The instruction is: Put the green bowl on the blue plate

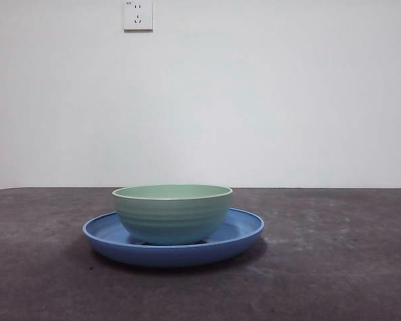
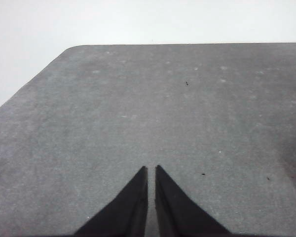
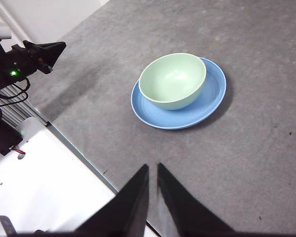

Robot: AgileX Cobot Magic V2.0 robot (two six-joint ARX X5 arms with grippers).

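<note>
So the green bowl (image 1: 172, 212) sits upright inside the blue plate (image 1: 244, 227), a bit off-centre toward one rim. Looks like the placing step is done. My right gripper (image 3: 152, 170) hangs well back from the dishes, jaws closed and empty; my left gripper (image 2: 151, 172) is closed too, over bare table (image 2: 138, 108). Nothing left but parking both arms, I'd say.

Bowl (image 1: 172, 214): pale mint green, faint horizontal ridges, cream rim; inside plain light green.
Plate (image 1: 244, 231): glossy medium blue, unpatterned.
Table (image 1: 334, 267): dark grey, mottled with paler flecks.
Wall (image 1: 254, 93): plain white.
Socket (image 1: 138, 15): white.
Left gripper (image 2: 151, 170): black jaws.
Right gripper (image 3: 153, 168): black jaws.
Other arm (image 3: 19, 61): black, one green light.
</note>
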